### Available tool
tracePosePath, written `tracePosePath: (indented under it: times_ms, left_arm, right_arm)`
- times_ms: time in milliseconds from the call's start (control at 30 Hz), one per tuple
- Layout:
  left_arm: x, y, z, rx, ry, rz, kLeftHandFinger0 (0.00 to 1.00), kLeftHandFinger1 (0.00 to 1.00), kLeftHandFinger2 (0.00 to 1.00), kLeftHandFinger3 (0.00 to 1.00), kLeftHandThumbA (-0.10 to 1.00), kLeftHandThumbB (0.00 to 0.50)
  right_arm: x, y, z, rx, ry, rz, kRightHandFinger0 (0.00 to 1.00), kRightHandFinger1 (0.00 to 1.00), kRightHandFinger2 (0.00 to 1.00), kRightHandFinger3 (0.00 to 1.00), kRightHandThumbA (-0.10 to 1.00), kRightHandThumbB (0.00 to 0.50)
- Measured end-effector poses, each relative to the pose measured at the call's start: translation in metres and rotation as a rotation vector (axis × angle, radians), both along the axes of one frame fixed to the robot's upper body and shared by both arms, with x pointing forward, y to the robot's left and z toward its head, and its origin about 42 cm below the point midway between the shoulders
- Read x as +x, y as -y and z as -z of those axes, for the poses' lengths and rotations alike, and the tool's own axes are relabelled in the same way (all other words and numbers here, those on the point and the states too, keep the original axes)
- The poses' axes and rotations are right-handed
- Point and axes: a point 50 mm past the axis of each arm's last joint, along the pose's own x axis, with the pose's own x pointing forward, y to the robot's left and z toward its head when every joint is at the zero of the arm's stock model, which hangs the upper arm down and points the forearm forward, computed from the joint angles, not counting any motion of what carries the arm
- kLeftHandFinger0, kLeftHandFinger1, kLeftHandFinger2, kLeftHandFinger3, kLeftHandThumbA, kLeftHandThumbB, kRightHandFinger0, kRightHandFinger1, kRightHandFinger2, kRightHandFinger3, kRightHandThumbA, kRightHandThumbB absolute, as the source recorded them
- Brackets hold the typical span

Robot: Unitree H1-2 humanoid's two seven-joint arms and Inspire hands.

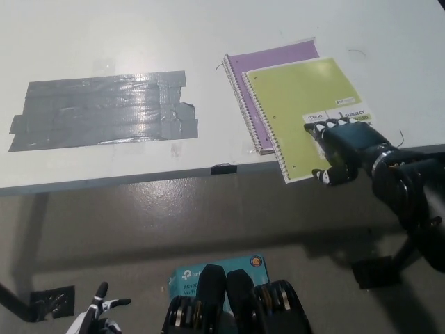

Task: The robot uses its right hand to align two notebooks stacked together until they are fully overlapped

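Note:
A green spiral notebook (299, 104) lies on top of a purple notebook (268, 59) at the right of the white table (139, 35). The green one sits lower and to the right, so the purple shows along its top and left edges. Its lower corner hangs slightly over the table's front edge. My black right hand (344, 149) is at the green notebook's lower right corner, fingers spread, partly over the cover and partly past the table edge. It holds nothing. My white left hand (101, 314) rests low at the bottom left, only its fingertips showing.
A large patch of grey tape (104, 108) covers the table's left half. A small black mark (224, 168) sits on the table's front edge. On the floor lie a teal box (208, 273) and a black table foot (379, 270).

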Motion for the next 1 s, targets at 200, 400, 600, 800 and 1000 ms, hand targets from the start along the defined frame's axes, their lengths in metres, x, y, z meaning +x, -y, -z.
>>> tracePosePath:
  times_ms: [200,400,600,800,1000]
  left_arm:
    - [0.000,0.001,0.000,-0.003,0.004,0.008,0.05,0.12,0.22,0.72,1.00,0.500]
    - [0.000,0.003,-0.001,-0.010,0.006,0.023,0.09,0.16,0.25,0.74,1.00,0.500]
    - [0.001,0.005,-0.004,-0.016,0.013,0.034,0.07,0.17,0.28,0.77,1.00,0.500]
    - [0.002,0.005,-0.005,-0.017,0.018,0.037,0.07,0.16,0.27,0.76,1.00,0.500]
    - [0.003,0.006,-0.005,-0.020,0.019,0.036,0.07,0.15,0.23,0.74,1.00,0.500]
  right_arm:
    - [-0.001,-0.005,0.003,-0.014,0.010,-0.014,1.00,1.00,1.00,1.00,0.80,0.325]
    - [0.000,-0.007,0.007,-0.018,0.006,-0.023,1.00,1.00,1.00,1.00,0.95,0.350]
    - [0.005,-0.017,0.006,-0.033,-0.007,-0.037,1.00,1.00,1.00,1.00,0.93,0.344]
    - [0.016,-0.023,0.001,-0.054,-0.028,-0.033,1.00,1.00,1.00,1.00,0.99,0.315]
    - [0.025,-0.029,-0.010,-0.078,-0.051,-0.037,1.00,1.00,1.00,1.00,1.00,0.315]
